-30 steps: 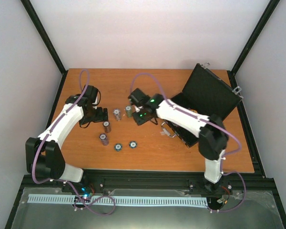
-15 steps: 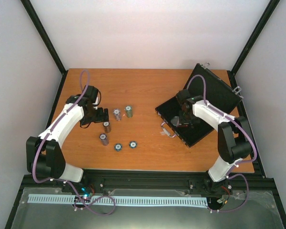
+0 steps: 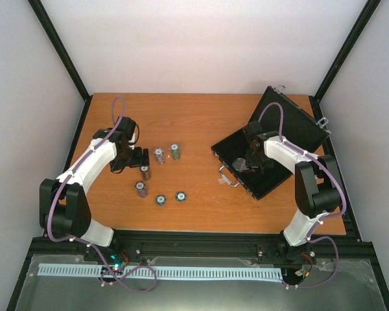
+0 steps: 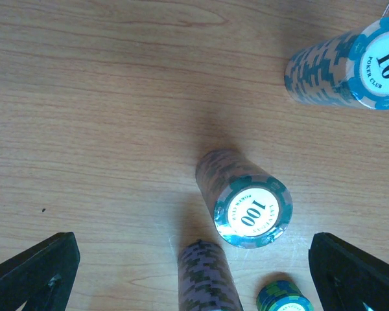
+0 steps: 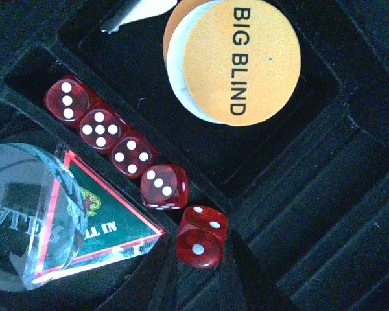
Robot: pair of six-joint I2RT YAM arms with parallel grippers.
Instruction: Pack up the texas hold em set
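Dice [image 5: 131, 155]: five; tall chip stacks [image 3: 159, 155]: four.

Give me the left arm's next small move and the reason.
Probably ease the left gripper down and close on the stack topped by the 100 chip. Its open fingers flank that stack, which stands loose on the table, outside the open case. A neighbouring stack sits close, so go slowly.

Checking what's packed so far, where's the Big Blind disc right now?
The Big Blind disc lies top centre of the right wrist view, in a compartment of the case, just above the row of red dice.
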